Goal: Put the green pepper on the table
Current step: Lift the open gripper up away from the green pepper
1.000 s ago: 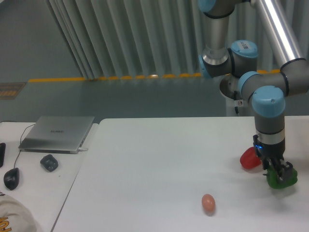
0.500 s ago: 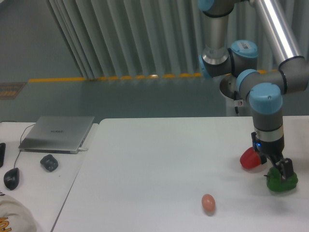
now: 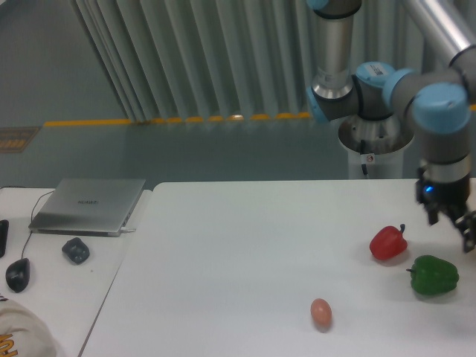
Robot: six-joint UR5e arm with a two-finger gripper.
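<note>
Fingers [image 3: 455, 229] hang apart above one green pepper [image 3: 433, 274] on the table [image 3: 238, 253].

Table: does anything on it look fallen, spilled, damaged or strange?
Nothing stands out. The green pepper sits on the table near the right edge, beside the red pepper but apart from it. The egg lies alone nearer the front. The gripper is above the green pepper, touching nothing.

Green pepper [image 3: 434, 274] on table [image 3: 245, 253], right of egg [image 3: 320, 312].
</note>
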